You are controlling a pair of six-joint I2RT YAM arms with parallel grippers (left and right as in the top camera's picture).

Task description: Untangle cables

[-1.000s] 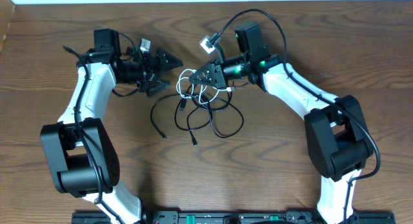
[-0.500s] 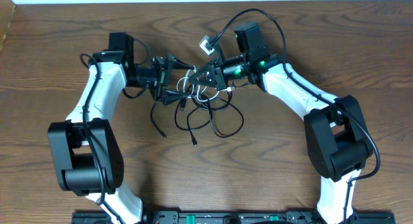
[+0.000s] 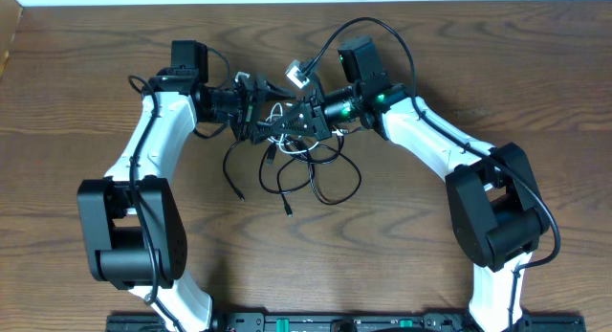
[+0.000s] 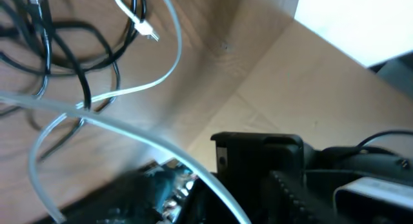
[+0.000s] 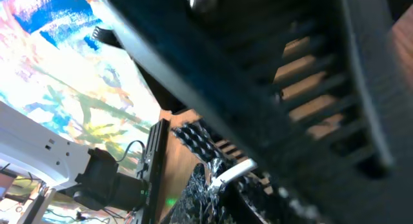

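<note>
A white cable (image 3: 279, 113) loops between my two grippers above the wooden table, tangled with a long black cable (image 3: 325, 184) that lies in coils on the wood. My right gripper (image 3: 304, 122) is shut on the white cable (image 5: 233, 170), which shows pinched at its tips (image 5: 222, 180). My left gripper (image 3: 256, 121) has reached the same loops from the left, its fingers apart. In the left wrist view the white cable (image 4: 148, 88) runs across my left gripper (image 4: 206, 188), with the black cable (image 4: 77, 62) and a white plug (image 4: 148, 33) behind.
Two black plug ends (image 3: 242, 203) (image 3: 288, 212) lie toward the front of the table (image 3: 430, 255). The right arm's own thick black cable with a white connector (image 3: 298, 74) arcs behind the grippers. Both arm bases stand at the near edge.
My left arm has swung right into the tangle and its jaws have narrowed around the white cable. My right gripper has stayed shut, shifting slightly left and toward the front.
</note>
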